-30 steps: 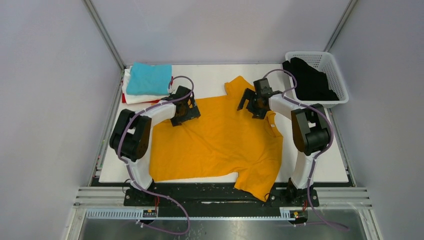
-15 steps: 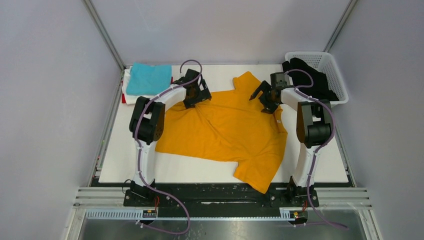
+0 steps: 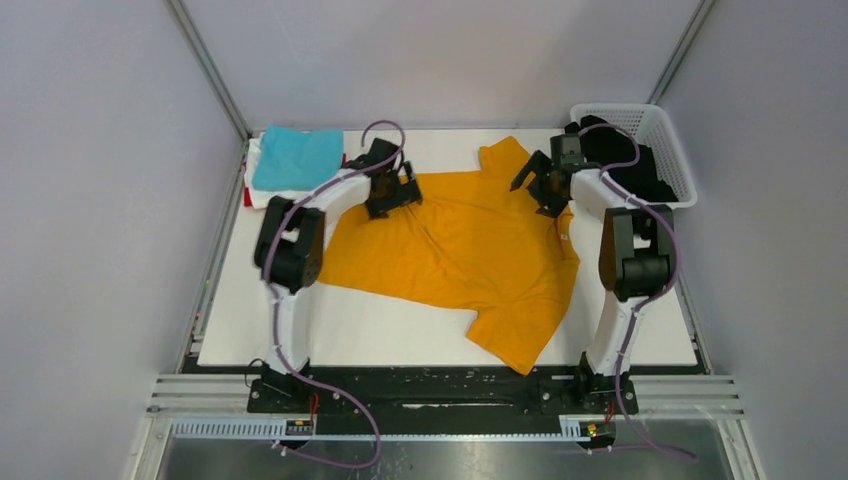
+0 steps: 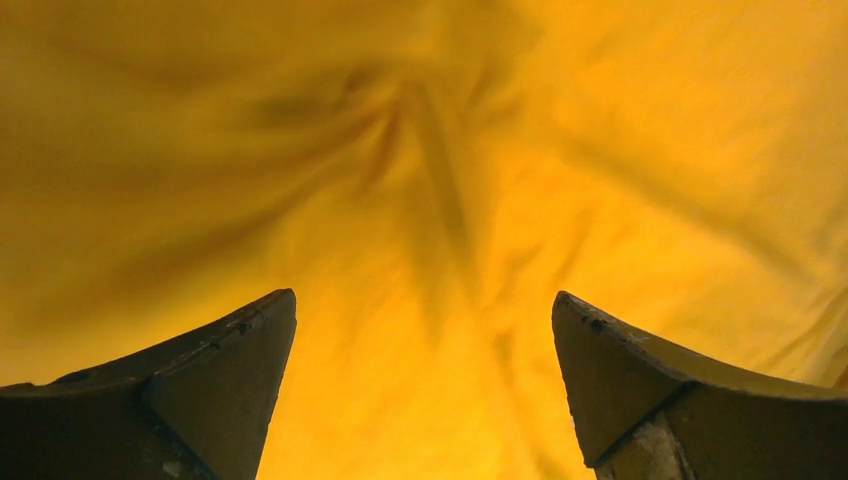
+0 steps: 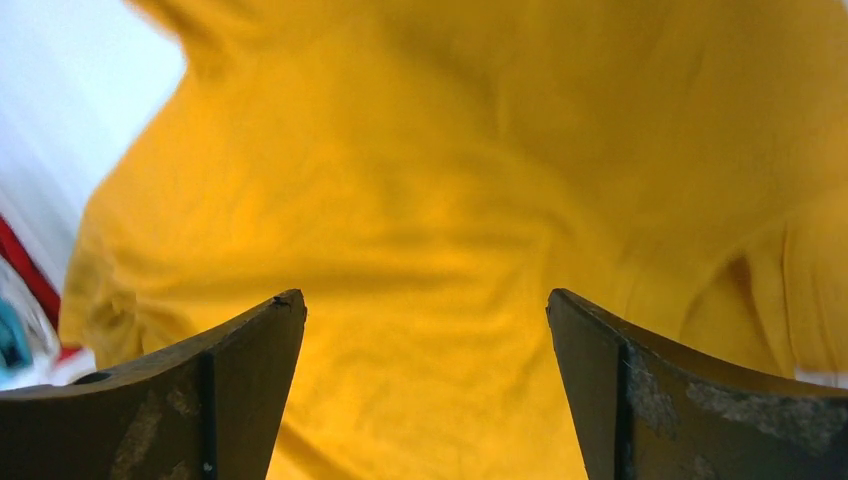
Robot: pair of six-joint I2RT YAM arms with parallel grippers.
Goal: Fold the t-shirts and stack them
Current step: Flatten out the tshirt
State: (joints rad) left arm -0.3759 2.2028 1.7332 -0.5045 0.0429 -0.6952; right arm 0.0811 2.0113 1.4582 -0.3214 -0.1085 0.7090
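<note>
Basket (image 3: 682,170) beside orange t-shirt (image 3: 470,250)

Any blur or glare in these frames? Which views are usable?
Top external: sharp, evenly lit, no glare on the mustard-orange cloth t-shirt. Left wrist: cloth in soft focus, creases still readable. Right wrist: cloth blurred, white tabletop at upper left washed out.

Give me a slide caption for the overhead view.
Left gripper and right gripper, both open, over a spread orange shirt; folded shirts far left, basket of dark clothes far right.
</note>
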